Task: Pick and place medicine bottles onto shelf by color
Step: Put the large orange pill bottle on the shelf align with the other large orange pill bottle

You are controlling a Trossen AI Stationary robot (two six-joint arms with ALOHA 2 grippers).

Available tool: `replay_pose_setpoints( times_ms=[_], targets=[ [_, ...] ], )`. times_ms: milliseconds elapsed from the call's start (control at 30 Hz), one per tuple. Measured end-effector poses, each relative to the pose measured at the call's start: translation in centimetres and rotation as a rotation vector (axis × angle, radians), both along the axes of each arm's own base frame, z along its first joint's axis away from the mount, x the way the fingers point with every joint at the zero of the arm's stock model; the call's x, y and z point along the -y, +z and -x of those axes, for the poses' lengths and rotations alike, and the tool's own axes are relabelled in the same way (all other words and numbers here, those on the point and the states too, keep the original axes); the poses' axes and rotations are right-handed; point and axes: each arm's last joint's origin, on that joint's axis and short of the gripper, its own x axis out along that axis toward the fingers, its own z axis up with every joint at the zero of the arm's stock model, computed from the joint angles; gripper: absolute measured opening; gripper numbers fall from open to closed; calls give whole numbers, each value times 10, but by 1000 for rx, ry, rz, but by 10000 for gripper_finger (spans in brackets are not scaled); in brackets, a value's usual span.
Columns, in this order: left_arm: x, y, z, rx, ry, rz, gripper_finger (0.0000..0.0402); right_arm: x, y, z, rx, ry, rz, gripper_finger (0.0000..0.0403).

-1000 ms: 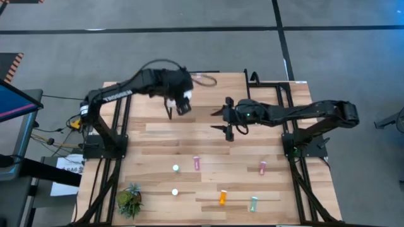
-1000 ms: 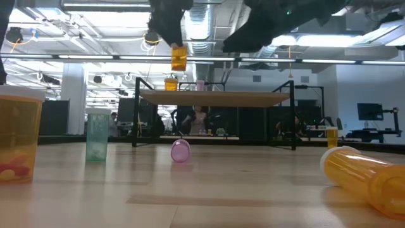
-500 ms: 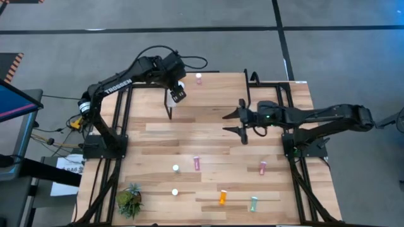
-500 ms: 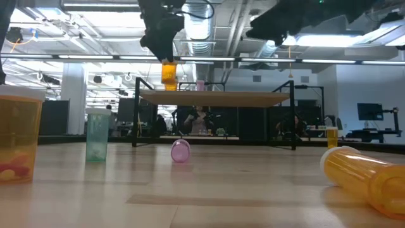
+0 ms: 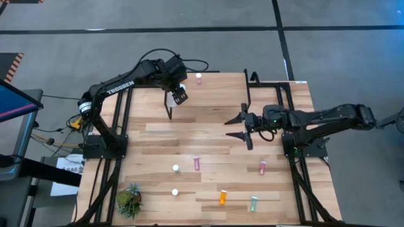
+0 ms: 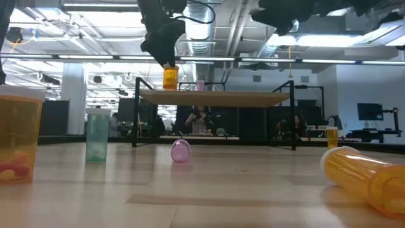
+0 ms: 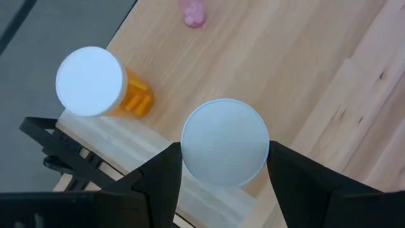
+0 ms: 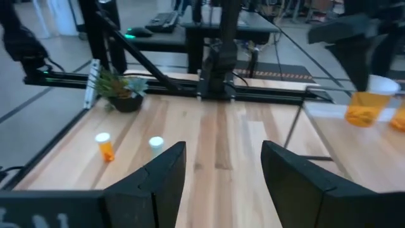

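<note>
My left gripper [image 5: 177, 96] hangs over the left end of the shelf [image 6: 215, 97], shut on an orange medicine bottle [image 6: 169, 78] whose white cap [image 7: 224, 142] faces the wrist camera. A second orange bottle [image 7: 95, 85] stands on the shelf beside the held one. A pink bottle [image 5: 199, 79] stands farther along. My right gripper [image 5: 242, 127] hovers open and empty over the table's middle right. Several more bottles stand or lie on the near half of the table, among them a pink one [image 5: 197, 163], an orange one [image 5: 223, 197] and a green one [image 5: 254, 203]. My left gripper pinches the orange bottle at its cap end [image 7: 190, 155] between its two fingers [image 7: 158, 180], one on either side. The fingers come steeply from above. The bottle stays upright, cap up, by the shelf's white end strip [image 7: 145, 142]; whether its base touches the shelf top I cannot tell.
A potted plant [image 5: 129, 200] stands at the table's near left corner. The shelf's black legs [image 5: 170, 111] reach down to the table. In the low view a big orange bottle [image 6: 19, 136] stands close at the left and another [image 6: 370, 177] lies at the right.
My left gripper has carried the orange bottle toward the shelf's far left end and lowered it close to the shelf top, next to the orange bottle standing there. My right gripper has drawn back toward the table's right edge.
</note>
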Motion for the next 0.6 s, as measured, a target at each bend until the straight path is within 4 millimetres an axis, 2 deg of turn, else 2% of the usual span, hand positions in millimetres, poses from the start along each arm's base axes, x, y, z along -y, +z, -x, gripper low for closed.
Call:
replay_pose_setpoints(
  times_ms=[267, 600],
  targets=[
    [8, 6, -3, 28, -25, -41, 203, -5, 6, 7, 22, 15, 1, 226],
    [26, 18, 2, 43, -45, -72, 203, -5, 2, 7, -17, 13, -15, 226]
  ],
)
